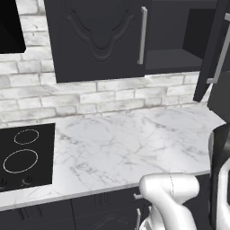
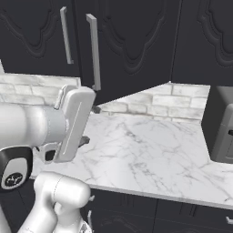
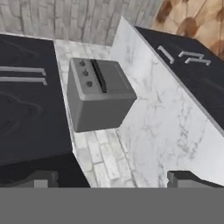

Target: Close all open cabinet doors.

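One upper cabinet door (image 1: 209,58) stands swung out at the right, its silver bar handle (image 1: 222,49) facing the room, beside the dark open cabinet interior (image 1: 173,42). Left of that opening, a carved door (image 1: 99,36) is shut. From the right base view, the open door (image 2: 132,45) angles toward me with its handle (image 2: 93,50) on the near edge. My gripper (image 2: 90,125) is just below that door's lower corner, rolled on its side, open and holding nothing. I cannot tell whether it touches the door. In the hand view, its fingertips (image 3: 41,178) stand wide apart under black cabinet fronts (image 3: 30,118).
A grey toaster (image 3: 100,94) sits on the marble counter (image 1: 134,143) toward the right corner (image 2: 223,127). A black cooktop (image 1: 24,155) is set into the counter at the left. A brick backsplash (image 1: 112,96) runs behind. Lower black fronts (image 3: 192,74) line the counter's edge.
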